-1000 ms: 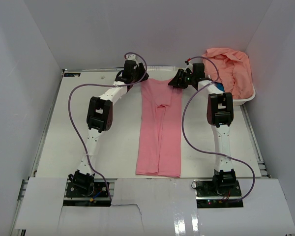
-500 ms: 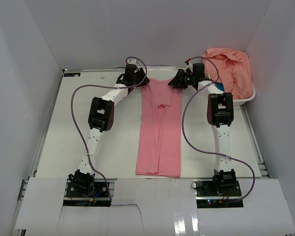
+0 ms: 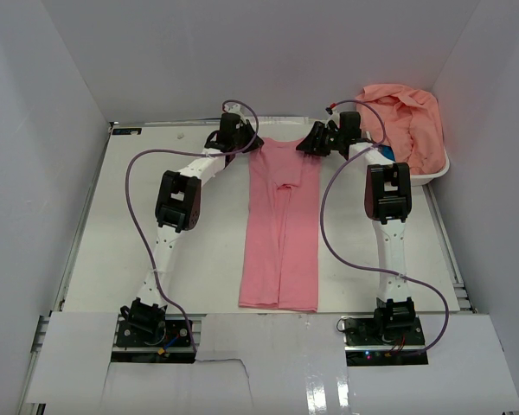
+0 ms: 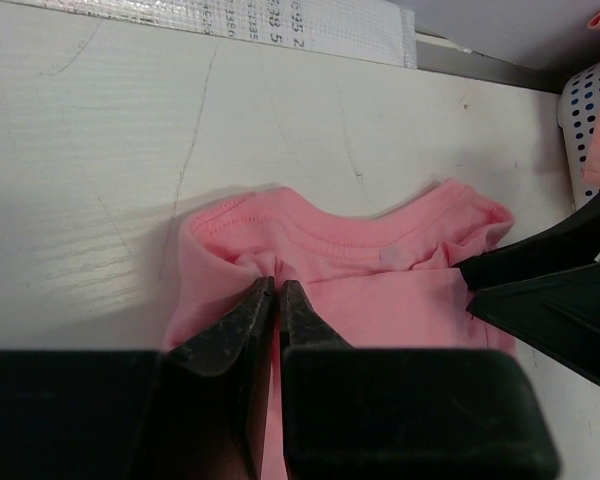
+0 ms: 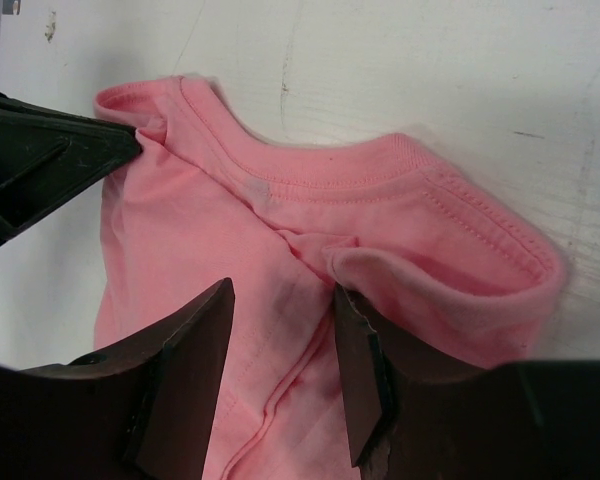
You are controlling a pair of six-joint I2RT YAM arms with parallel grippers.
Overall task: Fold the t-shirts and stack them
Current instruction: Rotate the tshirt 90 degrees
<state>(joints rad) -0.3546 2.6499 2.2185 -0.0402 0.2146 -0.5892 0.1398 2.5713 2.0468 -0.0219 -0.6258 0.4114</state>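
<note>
**A:** Where is your shirt?

**B:** Your pink t-shirt (image 3: 281,225) lies flat on the bench (image 3: 208,259) between the two arms. It is folded into a long narrow strip, with the collar at the far end and the hem toward the arm bases.

**A:** What is your left hand doing?

**B:** Your left hand (image 4: 277,288) is at the collar's left shoulder. Its fingers are drawn almost together, and the cloth puckers into the thin slit between the tips, so it is pinching the shirt.

**A:** And your right hand?

**B:** Your right hand (image 5: 280,300) is at the other shoulder with its fingers standing apart. A fold of pink cloth lies in the gap and touches the right finger, but nothing is clamped.

**A:** Are there other shirts?

**B:** A rumpled heap of salmon t-shirts (image 3: 406,117) sits in the white basket (image 3: 437,177) at the far right corner, just beyond your right arm.
</note>
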